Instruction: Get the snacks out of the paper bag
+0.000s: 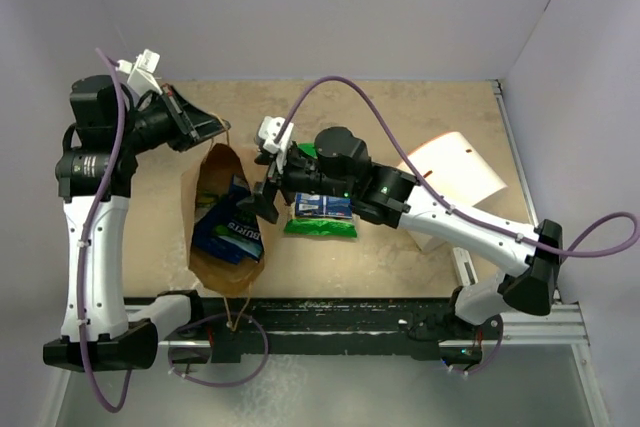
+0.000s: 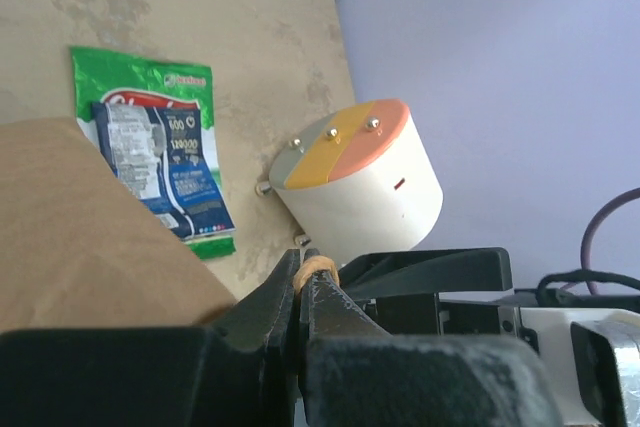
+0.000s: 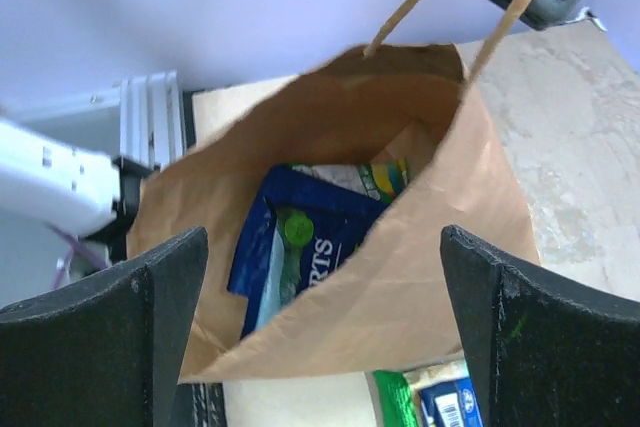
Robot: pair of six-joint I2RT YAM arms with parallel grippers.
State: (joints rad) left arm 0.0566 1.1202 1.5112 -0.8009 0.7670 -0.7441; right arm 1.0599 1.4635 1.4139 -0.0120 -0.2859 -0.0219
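Left gripper [image 2: 305, 265]: fingers pressed tight together, clamped on one thin twisted handle [image 3: 405, 4] at the 12 o'clock rim of the brown kraft paper bag [image 1: 212, 172], strand pulled straight. Right gripper [image 3: 320, 247]: black fingers [image 3: 130, 337] spread wide, nothing between them, poised at the bag's 3 o'clock rim and facing into the open mouth; contact with the paper not clear.

Inside the bag: a glossy dark blue snack packet [image 3: 262, 247] with white lettering, and behind it the edge of a green multicoloured packet [image 3: 375, 179]. Second handle loop [image 1: 238, 309] drooping at the bag's 6 o'clock. Outside, flat on the table at the bag's 3 o'clock, under the right wrist: a green glossy packet [image 1: 320, 227] with a smaller blue-and-white packet on top of it.

Left arm: up from its base at 7 o'clock, white link upright, wrist bent over toward 3 o'clock. Right arm: out from 5 o'clock, reaching low toward 10 o'clock.

Mottled beige tabletop [image 1: 400, 257]; white cylindrical container [image 2: 365, 197] on its side at 3 o'clock, end cap orange, yellow and grey; pale lavender walls [image 1: 350, 7]; black rail [image 1: 340, 312] along the near edge.
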